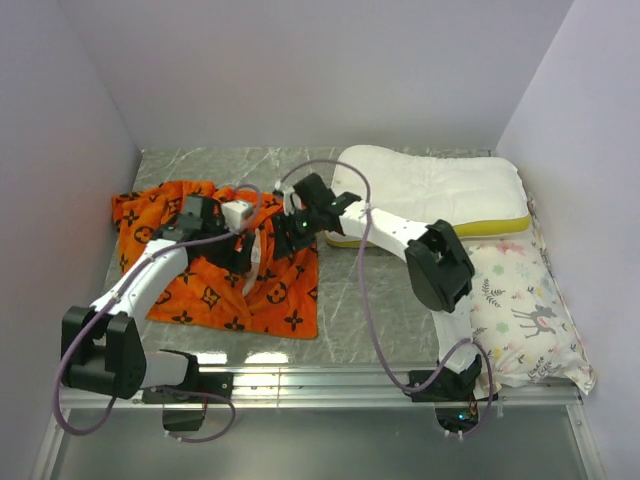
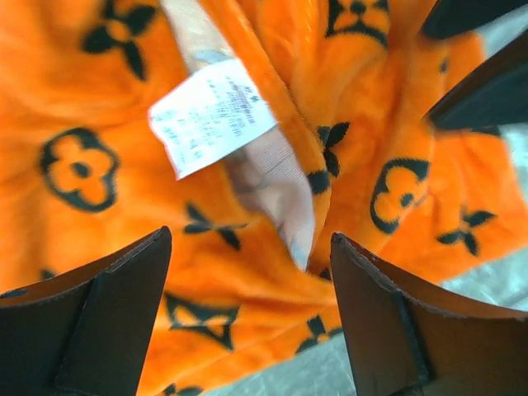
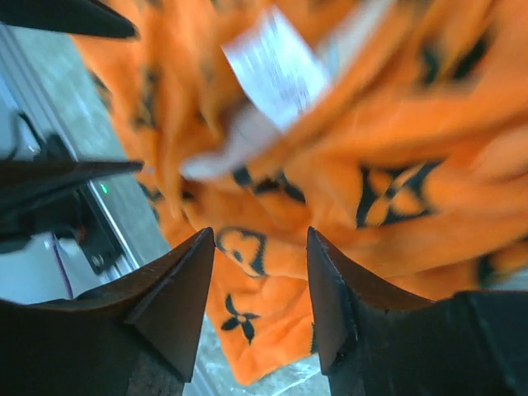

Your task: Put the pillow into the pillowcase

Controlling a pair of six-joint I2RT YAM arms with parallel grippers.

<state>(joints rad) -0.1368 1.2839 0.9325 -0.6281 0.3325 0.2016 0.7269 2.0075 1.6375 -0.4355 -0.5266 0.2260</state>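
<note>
I read pillowcase [image 1: 275, 295] as limp, plush, light; best pinch opening hem by white label [image 2: 213, 125]. Both released, empty: left end effector [image 2: 249, 235], right end effector [image 3: 260, 231].

2 white arms [image 1: 140, 280], black joints [image 1: 440, 265], seemingly lilac cables [image 1: 363, 290].

Left wrist: your left gripper [image 2: 250, 247] sits spread wide over the pillowcase [image 2: 107, 99], nothing between the fingers.
White care label [image 2: 213, 115] lies by the case's pale inner lining [image 2: 276, 194] at a folded edge. Grey table [image 2: 495, 285] shows bottom right, and the right gripper's fingers [image 2: 487, 95] poke in top right.
</note>
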